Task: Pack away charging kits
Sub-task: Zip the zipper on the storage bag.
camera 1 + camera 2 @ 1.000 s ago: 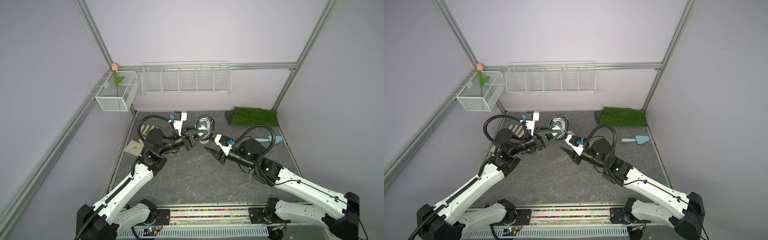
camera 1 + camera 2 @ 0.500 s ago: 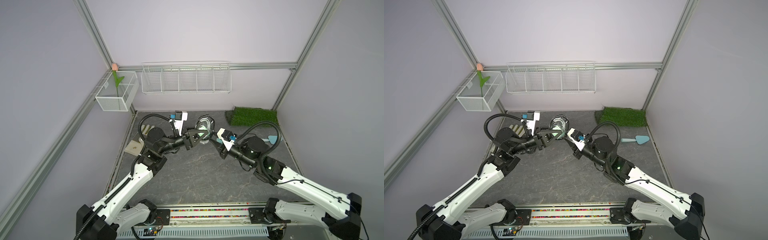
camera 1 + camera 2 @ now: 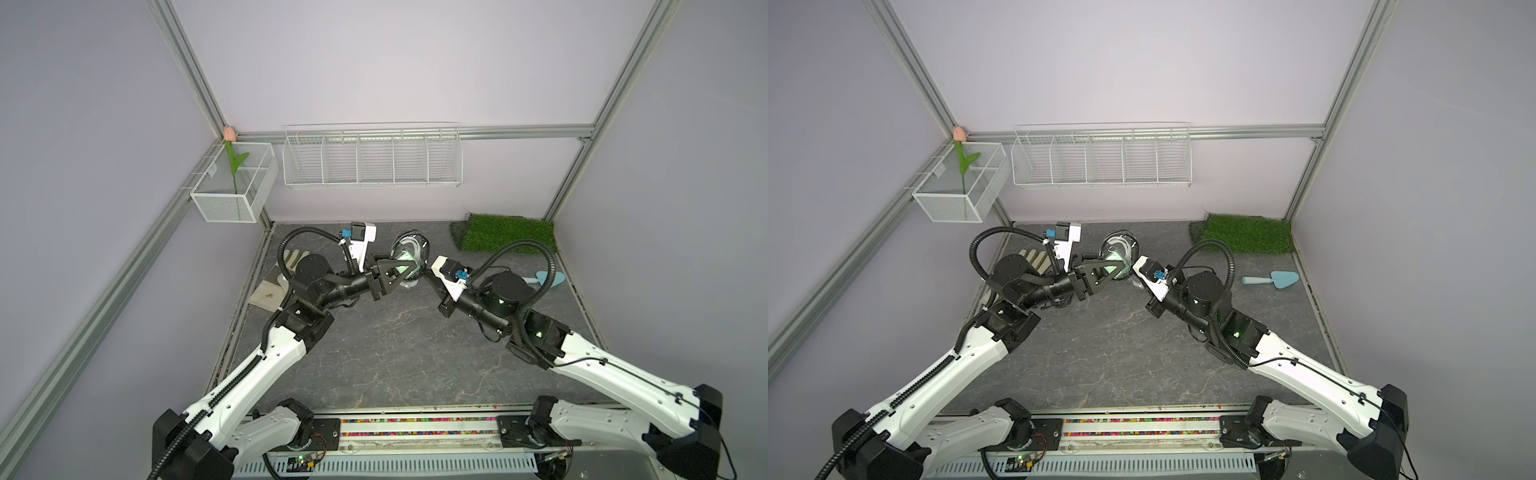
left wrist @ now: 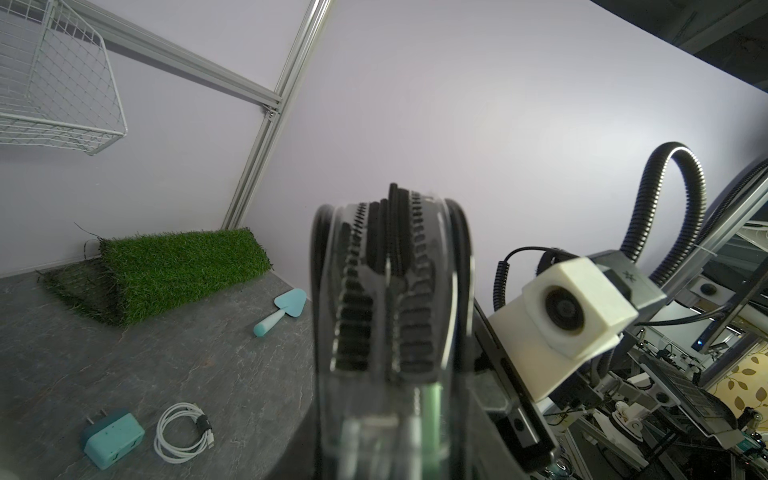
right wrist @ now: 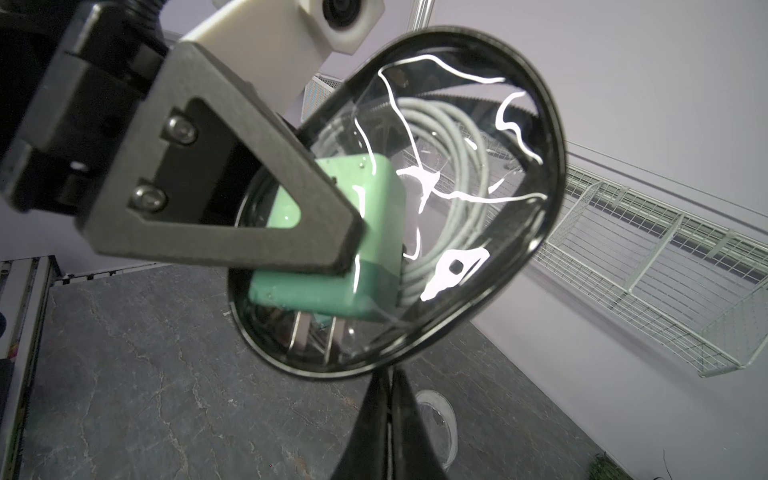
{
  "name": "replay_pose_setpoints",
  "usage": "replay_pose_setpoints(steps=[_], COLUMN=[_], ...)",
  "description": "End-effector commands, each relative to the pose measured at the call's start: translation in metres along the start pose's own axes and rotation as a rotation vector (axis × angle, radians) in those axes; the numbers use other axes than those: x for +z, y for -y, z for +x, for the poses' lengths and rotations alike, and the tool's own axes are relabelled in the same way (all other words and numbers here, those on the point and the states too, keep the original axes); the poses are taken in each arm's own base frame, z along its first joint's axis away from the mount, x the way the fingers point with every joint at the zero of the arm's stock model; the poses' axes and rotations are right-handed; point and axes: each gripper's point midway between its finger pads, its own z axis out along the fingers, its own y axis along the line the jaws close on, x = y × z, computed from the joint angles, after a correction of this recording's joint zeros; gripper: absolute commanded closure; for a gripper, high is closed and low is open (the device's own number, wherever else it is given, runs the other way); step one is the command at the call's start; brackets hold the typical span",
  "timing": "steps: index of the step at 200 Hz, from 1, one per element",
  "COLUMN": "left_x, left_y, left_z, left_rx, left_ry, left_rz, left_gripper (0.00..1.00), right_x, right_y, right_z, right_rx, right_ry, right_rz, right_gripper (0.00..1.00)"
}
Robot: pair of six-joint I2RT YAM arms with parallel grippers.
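My left gripper holds a black-rimmed clear oval case up above the table's back middle, its fingers clamped across the flat sides. Inside it lie a green plug adapter and a coiled white cable. In the left wrist view the case stands edge-on, showing its zip teeth. My right gripper is shut, its tips touching the case's rim from the right; nothing shows between them. On the table lie a teal adapter, a coiled white cable and a white oval case.
A light-blue trowel lies at the right, and a grass mat sits at the back right. A beige glove lies at the left edge. One wire basket hangs on the back wall, another on the left wall.
My right gripper has moved up and left to the case's rim and gone from open to shut. The left arm and the case have stayed still.
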Motion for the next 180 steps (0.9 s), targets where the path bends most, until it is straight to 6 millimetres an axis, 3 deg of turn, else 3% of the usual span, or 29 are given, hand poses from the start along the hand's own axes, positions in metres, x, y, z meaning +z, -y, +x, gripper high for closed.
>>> replay_pose_setpoints(steps=[1,40,78,180], left_x=[0.001,0.000,0.000,-0.006], left_y=[0.008,0.002,-0.005,-0.001], left_z=[-0.009,-0.006,0.003,0.041], left_rx=[0.038,0.037,0.029,0.017], left_ry=[0.007,-0.008,-0.053,-0.182], left_rz=[0.002,-0.024,-0.061,-0.033], left_gripper=[0.98,1.00,1.00,1.00], right_x=[-0.004,-0.010,-0.018,-0.004], right_y=[0.009,0.014,0.034,0.071], right_z=[-0.017,-0.014,-0.015,-0.022], right_rx=[-0.024,-0.052,-0.067,-0.056], right_ry=[0.035,0.023,0.007,-0.044], right_rz=[0.036,0.065,0.165,0.220], right_gripper=[0.94,0.94,0.94,0.94])
